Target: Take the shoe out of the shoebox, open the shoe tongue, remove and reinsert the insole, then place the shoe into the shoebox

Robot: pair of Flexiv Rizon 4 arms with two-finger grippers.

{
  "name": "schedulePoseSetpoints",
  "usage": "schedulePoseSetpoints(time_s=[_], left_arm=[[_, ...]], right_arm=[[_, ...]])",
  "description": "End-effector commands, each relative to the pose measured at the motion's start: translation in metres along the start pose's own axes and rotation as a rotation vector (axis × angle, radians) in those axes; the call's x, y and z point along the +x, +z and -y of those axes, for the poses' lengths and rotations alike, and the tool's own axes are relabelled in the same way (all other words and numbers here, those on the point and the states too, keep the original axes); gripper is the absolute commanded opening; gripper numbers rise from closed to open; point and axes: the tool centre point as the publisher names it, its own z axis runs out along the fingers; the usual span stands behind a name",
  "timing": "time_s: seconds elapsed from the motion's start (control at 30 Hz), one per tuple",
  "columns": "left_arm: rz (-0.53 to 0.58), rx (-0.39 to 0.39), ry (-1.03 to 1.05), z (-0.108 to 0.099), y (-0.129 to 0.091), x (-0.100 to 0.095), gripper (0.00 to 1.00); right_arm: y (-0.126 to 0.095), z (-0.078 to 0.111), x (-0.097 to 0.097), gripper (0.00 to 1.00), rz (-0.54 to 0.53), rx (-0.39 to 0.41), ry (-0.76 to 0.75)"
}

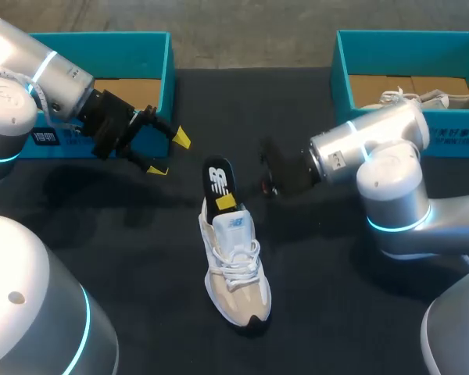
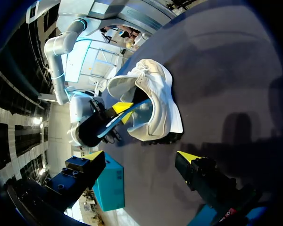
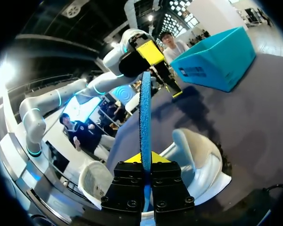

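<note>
- While the shoe lies out on the table, between the two boxes with its toe towards the near edge, you are in the insole step.
- The insole is half out of the heel opening, its free end raised on the far side of the heel. You cannot tell from this whether it is coming out or going back in.
- Your right gripper is clenched on the insole, pinching its flat faces just above the collar.
- Your next move calls for a firm pinch and travel along the shoe's length. Nothing pins the shoe, so it may drag.
- The left shoebox sits far left and the right shoebox far right. Both are well apart from the work.
- A second shoe lies in the right shoebox.
- Your left gripper is released and holds nothing. It hangs left of the insole's raised end, so mind it if the insole swings that way.
</note>
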Motion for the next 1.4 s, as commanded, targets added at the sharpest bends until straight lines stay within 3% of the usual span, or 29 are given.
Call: schedulePoseSetpoints(time_s=[0.03,0.3,0.43,0.57,0.67,1.27,1.3,1.4], left_arm=[[-0.002,0.000,0.000,0.000,0.000,0.000,1.00],[-0.002,0.000,0.000,0.000,0.000,0.000,1.00],[-0.002,0.000,0.000,0.000,0.000,0.000,1.00],[-0.002,0.000,0.000,0.000,0.000,0.000,1.00],[-0.002,0.000,0.000,0.000,0.000,0.000,1.00],[-0.002,0.000,0.000,0.000,0.000,0.000,1.00],[-0.002,0.000,0.000,0.000,0.000,0.000,1.00],[-0.002,0.000,0.000,0.000,0.000,0.000,1.00]], right_arm=[[0.007,0.012,0.000,0.00,-0.002,-0.013,0.009],[0.012,0.029,-0.001,0.00,-0.008,-0.032,0.035],[0.012,0.029,0.001,0.00,-0.008,-0.039,0.036],[0.010,0.023,0.005,0.29,-0.001,-0.037,0.021],[0.009,0.017,0.007,0.31,0.005,-0.033,0.008],[0.001,-0.022,0.008,0.20,0.019,0.012,-0.053],[0.001,-0.023,0.008,0.02,0.020,0.014,-0.055],[0.001,-0.022,0.006,0.00,0.020,0.017,-0.052]])
